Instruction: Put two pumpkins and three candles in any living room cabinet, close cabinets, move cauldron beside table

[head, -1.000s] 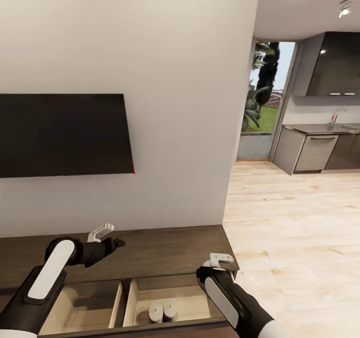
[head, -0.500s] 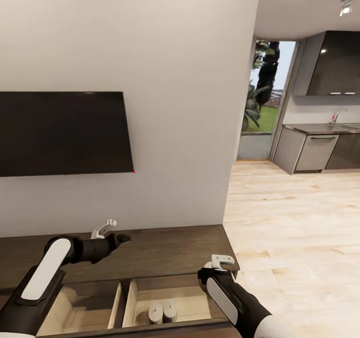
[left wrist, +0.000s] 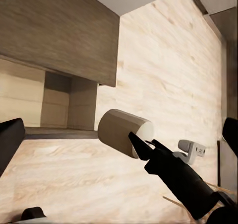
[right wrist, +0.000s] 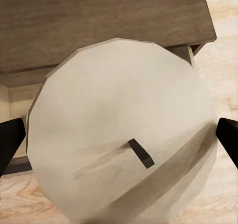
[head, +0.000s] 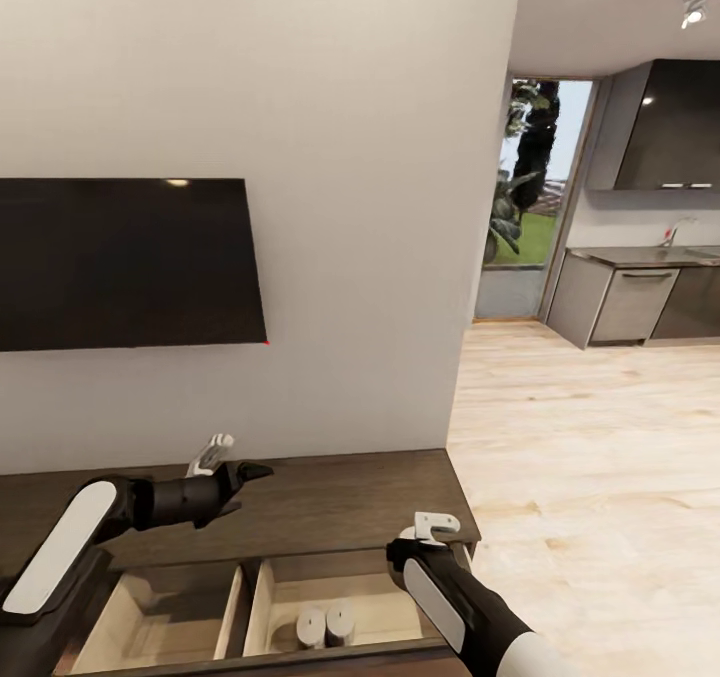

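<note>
Over the cabinet's (head: pixel 330 502) right end, my right hand (head: pixel 430 529) grips a candle (right wrist: pixel 124 134). My left hand (head: pixel 215 454) hangs open. I should lower it upright beside the two candles (head: pixel 327 624) in the open drawer.

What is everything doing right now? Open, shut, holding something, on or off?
cabinet: top drawers pulled open.
two candles: standing upright in the right drawer compartment.
third candle: gripped in the right gripper.
right gripper: shut on the candle, near the drawer's right end.
left gripper: open, empty, over the cabinet top.
TV: screen dark, off.
</note>
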